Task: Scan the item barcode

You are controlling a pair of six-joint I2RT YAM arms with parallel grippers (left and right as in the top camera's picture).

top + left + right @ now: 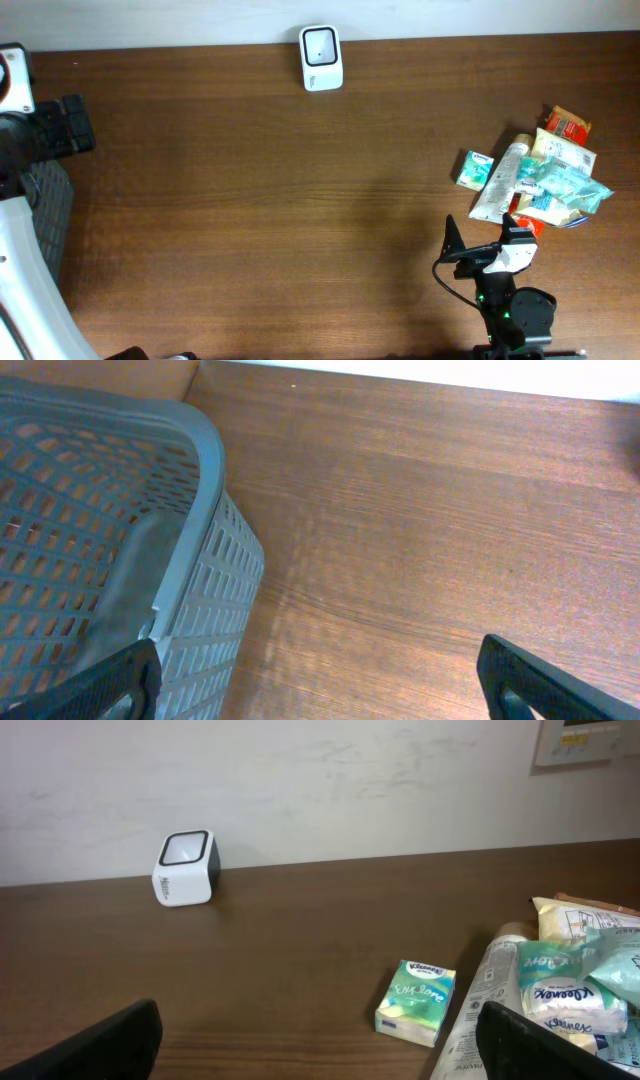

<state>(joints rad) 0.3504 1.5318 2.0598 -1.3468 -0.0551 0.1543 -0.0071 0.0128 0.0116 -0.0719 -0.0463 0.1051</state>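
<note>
Left claw point(318, 685) and right claw point(318, 1045) both gape wide. Open bench point(260, 200) separates the far-edge scanner point(321, 58) from the right-edge item pile point(540, 180).

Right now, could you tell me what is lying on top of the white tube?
Nothing; a teal Kleenex pack lies beside the white tube; what is under that pack is hidden.

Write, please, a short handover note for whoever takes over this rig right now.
Left hand: open, empty, next to the gray basket.
Right hand: open, empty, near the pile of packaged items on the robot's right.
Barcode scanner: upright at the far edge of the table, middle.
A Kleenex pack lies just apart from the pile, on the scanner's side.
Done: nothing held yet.
Left: grasp an item, show its barcode to the scanner.
</note>
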